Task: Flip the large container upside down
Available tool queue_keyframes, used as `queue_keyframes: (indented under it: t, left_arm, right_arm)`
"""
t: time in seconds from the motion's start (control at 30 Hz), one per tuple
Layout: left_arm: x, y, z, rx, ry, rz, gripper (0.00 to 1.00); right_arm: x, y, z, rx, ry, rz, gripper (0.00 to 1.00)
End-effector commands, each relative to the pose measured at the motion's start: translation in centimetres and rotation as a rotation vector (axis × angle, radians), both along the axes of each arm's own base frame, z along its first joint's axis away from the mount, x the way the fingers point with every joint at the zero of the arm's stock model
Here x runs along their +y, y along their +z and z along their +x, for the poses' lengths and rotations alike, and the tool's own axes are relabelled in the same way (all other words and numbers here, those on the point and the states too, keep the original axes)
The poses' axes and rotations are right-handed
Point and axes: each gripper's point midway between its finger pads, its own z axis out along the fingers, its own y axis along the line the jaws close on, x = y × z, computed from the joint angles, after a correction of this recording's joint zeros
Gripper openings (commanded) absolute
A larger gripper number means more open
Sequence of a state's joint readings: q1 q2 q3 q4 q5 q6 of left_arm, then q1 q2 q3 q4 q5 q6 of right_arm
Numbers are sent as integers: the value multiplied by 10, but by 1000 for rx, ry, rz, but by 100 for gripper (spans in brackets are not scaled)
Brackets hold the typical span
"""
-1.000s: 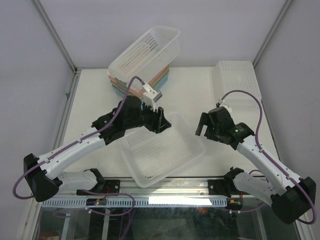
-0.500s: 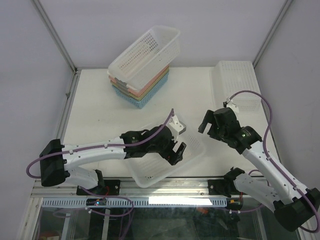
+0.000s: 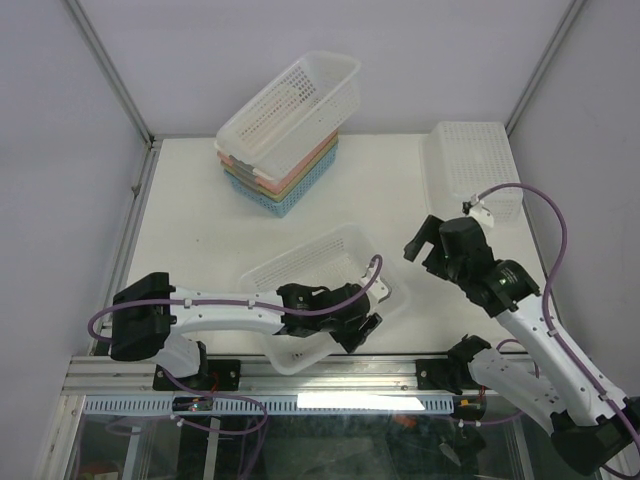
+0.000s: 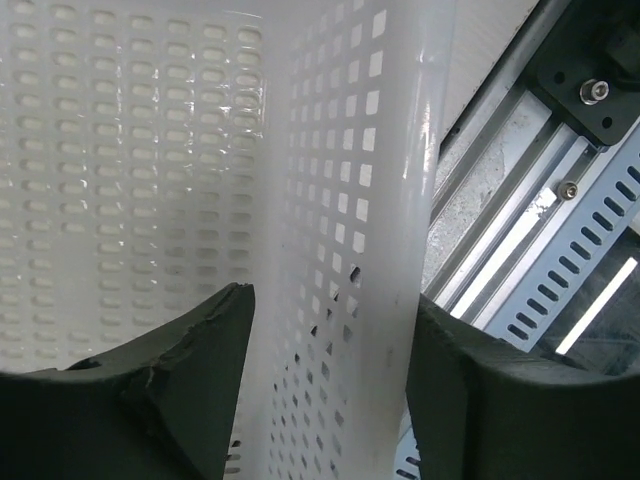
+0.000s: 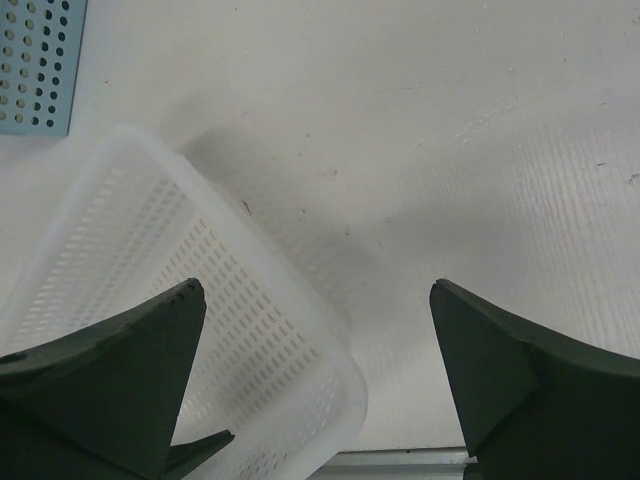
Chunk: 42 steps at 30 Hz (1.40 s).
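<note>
The large white perforated container (image 3: 310, 290) sits upright near the table's front edge. My left gripper (image 3: 365, 328) is low at its near right wall. In the left wrist view the gripper (image 4: 332, 300) is open, with that wall (image 4: 340, 150) standing between the two dark fingers (image 4: 200, 380) and close against both. My right gripper (image 3: 420, 240) hovers to the right of the container, above bare table. Its wrist view shows it (image 5: 318, 290) wide open and holding nothing, with the container's rounded corner (image 5: 250, 330) below the left finger.
A stack of coloured baskets (image 3: 285, 165) with a tilted white basket (image 3: 295, 95) on top stands at the back. A white perforated bin (image 3: 470, 170) lies at the back right. The metal front rail (image 3: 330, 378) runs just beyond the container's near wall.
My left arm swung from the container's far side across it and down to its near right wall. My right gripper drifted slightly right and back. The container stayed in place.
</note>
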<state>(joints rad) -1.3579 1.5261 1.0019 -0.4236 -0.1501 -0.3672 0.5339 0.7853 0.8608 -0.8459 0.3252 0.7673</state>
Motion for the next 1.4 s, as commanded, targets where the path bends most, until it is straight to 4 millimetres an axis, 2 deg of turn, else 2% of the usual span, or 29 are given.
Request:
queue_keyframes:
  t: [0.0, 0.13, 0.27, 0.33, 0.47, 0.53, 0.67, 0.8, 0.97, 1.13, 1.2, 1.27, 1.37]
  left_arm:
    - [-17, 18, 4, -36, 29, -61, 54]
    - [-20, 23, 4, -36, 25, -73, 26]
    - [-28, 45, 3, -33, 17, -116, 1]
    - [-36, 68, 2, -28, 11, -163, 0]
    - [-55, 117, 0, 27, -16, -278, 0]
    - [-60, 139, 8, 104, -6, -346, 0]
    - [-67, 186, 39, 228, 7, -534, 0]
    - [-79, 242, 56, 360, -45, -763, 0]
    - [-86, 292, 65, 603, -144, -1012, 0]
    - [-87, 307, 69, 845, -268, -1140, 0]
    - [-90, 302, 67, 954, -316, -1146, 0]
    - [-96, 284, 72, 1093, -324, -1130, 0]
    - [-107, 263, 80, 1159, -338, -1088, 0]
  right_arm:
    - [-3, 21, 5, -64, -44, 34, 99]
    - [-6, 26, 4, -78, -54, 39, 99]
    - [-15, 45, 3, -123, -73, 20, 99]
    - [-23, 64, 3, -165, -85, -1, 99]
    - [-46, 120, 2, -294, -144, -42, 99]
    - [-60, 151, -2, -368, -188, -51, 99]
    - [-89, 202, -17, -512, -275, -52, 99]
    - [-112, 231, -33, -612, -339, -46, 99]
    - [-125, 243, -46, -642, -374, -48, 99]
    - [-129, 240, -53, -628, -377, -47, 99]
    - [-131, 239, -56, -629, -383, -44, 99]
    - [-134, 239, -60, -629, -389, -41, 99]
    - [-136, 238, -64, -631, -393, -32, 99]
